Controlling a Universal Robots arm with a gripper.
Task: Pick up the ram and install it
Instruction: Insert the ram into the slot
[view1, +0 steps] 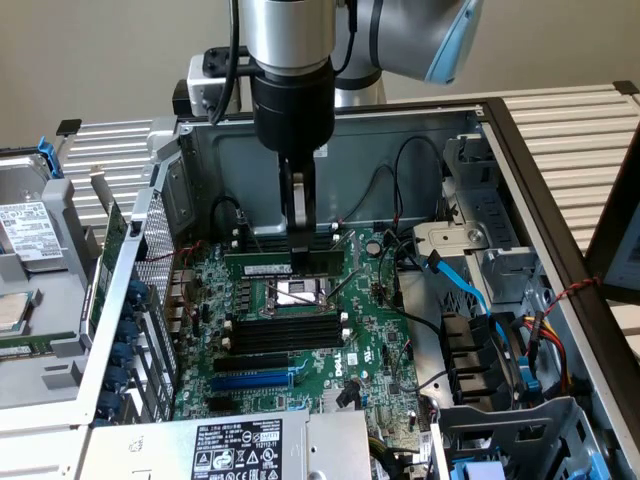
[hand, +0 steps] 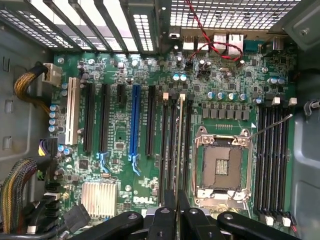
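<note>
While the ram (view1: 255, 267) is clamped between the jaws of the gripper (view1: 297, 255), seating is judged not yet underway. Level, straight downward pressure is probably required.

white "dell" logo (hand: 145, 200) on motherboard (hand: 118, 114)

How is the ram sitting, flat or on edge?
On edge: the fingers pinch the ram from above, its long edge level over the motherboard. Whether it is seated: not yet.
</note>
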